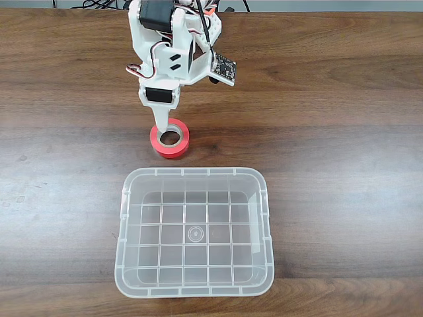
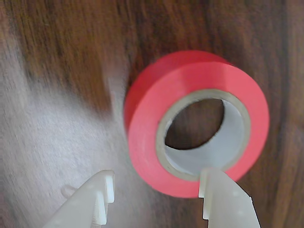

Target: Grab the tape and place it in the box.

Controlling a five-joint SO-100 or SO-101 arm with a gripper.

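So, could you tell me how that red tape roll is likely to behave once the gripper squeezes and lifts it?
The tape looks like a tightly wound roll on a cardboard core, so it should stay stiff when pinched. It is small beside the box, so probably light. It lies flat on the table, so a nudge would likely slide it; tipped on edge, it could roll. The gripper straddles its wall.

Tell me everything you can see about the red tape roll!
The small bright red-orange roll of tape lies flat on the brown wooden table, its hole facing up. Inside is a pale cardboard core ring; the outside looks smooth and shiny. It sits just beyond the far rim of the clear plastic box, not in it. The white tool is open: in the wrist view one fingertip overlaps the roll's near edge at the core, the other is off to its left.
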